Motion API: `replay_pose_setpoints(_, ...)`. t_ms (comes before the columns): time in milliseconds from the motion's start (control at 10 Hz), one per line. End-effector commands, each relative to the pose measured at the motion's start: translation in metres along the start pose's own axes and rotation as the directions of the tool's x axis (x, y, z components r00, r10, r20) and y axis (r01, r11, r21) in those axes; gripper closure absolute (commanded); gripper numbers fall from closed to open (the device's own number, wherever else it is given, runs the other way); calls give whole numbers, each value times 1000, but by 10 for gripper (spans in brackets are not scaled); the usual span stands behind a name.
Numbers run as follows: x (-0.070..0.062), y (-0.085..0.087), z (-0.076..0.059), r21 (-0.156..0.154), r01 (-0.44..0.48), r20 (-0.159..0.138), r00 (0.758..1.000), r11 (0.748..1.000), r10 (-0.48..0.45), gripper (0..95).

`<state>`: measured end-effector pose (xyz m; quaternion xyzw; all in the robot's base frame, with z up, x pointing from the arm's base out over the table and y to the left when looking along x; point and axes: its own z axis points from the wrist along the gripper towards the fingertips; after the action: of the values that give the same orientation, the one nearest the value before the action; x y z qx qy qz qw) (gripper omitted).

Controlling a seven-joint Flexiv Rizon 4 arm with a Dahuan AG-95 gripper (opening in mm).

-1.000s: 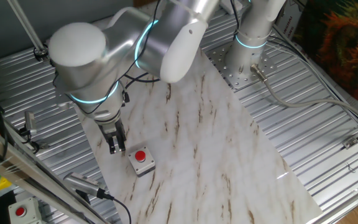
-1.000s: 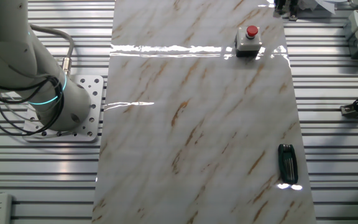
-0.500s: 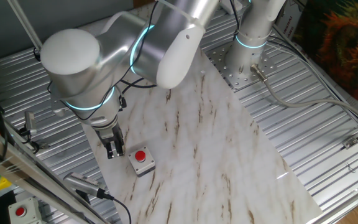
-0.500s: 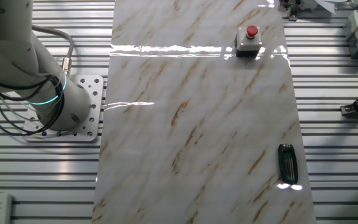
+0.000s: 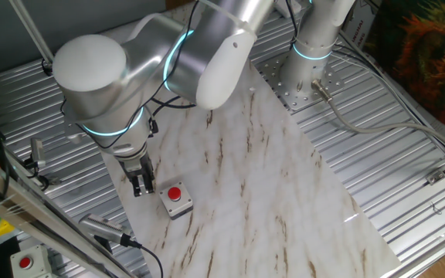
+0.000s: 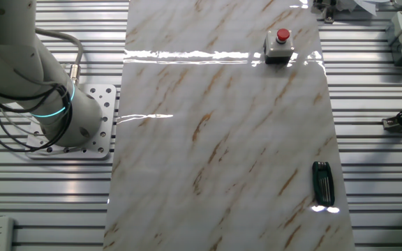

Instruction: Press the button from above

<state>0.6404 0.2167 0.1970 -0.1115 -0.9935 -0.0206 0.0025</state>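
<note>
The small round red button on its little grey metal box sits near the marble worktop edge. The black two-finger gripper hangs beside it; I cannot tell if its fingers are open. It should slide over the button, then push straight down.

Three buttons, one arm

no text, label, brand, number or sign can be read anywhere in either fixed view; any markings are too small or blurred to make out.
</note>
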Motion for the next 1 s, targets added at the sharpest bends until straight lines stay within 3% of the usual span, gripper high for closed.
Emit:
replay_pose_setpoints(100,1,-1,0,0,-11,-2,1000,1000,11,950)
replay_pose_setpoints(1000,1,-2,1,0,12,-2,1000,1000,-12,950)
